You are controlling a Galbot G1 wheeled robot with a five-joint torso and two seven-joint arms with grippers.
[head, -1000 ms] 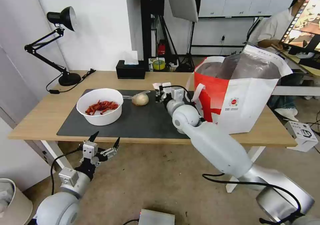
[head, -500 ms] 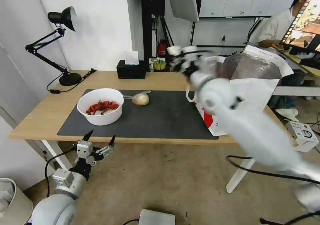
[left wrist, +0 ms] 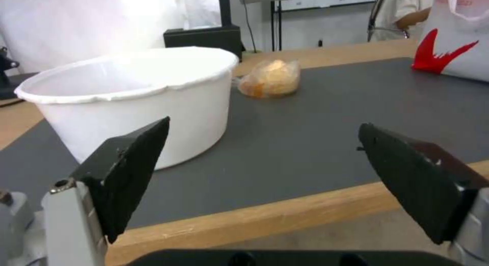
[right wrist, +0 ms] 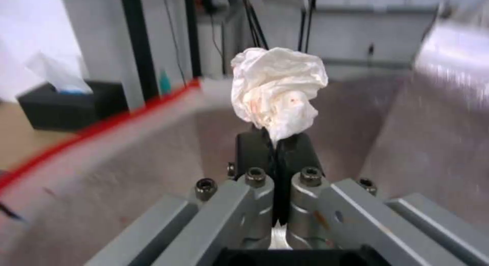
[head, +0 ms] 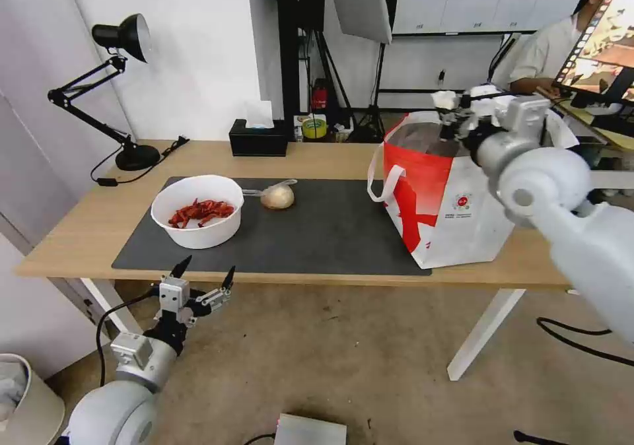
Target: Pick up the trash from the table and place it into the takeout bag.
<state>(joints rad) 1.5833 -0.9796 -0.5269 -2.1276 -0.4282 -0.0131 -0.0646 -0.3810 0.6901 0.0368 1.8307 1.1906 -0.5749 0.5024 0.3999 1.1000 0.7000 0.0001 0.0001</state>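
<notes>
Right gripper, jaws clenched on the crumpled white tissue, hangs over the white-and-red foil-lined takeout bag, which has a small red round logo, text unreadable. Left gripper sits below the light-wood table edge, jaws spread and holding nothing.

Right gripper is raised, fingers pressed together on a tissue. Left gripper sits low, fingers spread wide, nothing between them.

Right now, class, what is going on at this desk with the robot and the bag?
The robot is clearing trash. Its right gripper is shut on a crumpled tissue and holds it over the open mouth of the takeout bag, not yet released. The left gripper hangs open below the table's front edge, near the white bowl of red scraps. A small clear bag with a pale lump lies on the dark mat beside the bowl.
</notes>
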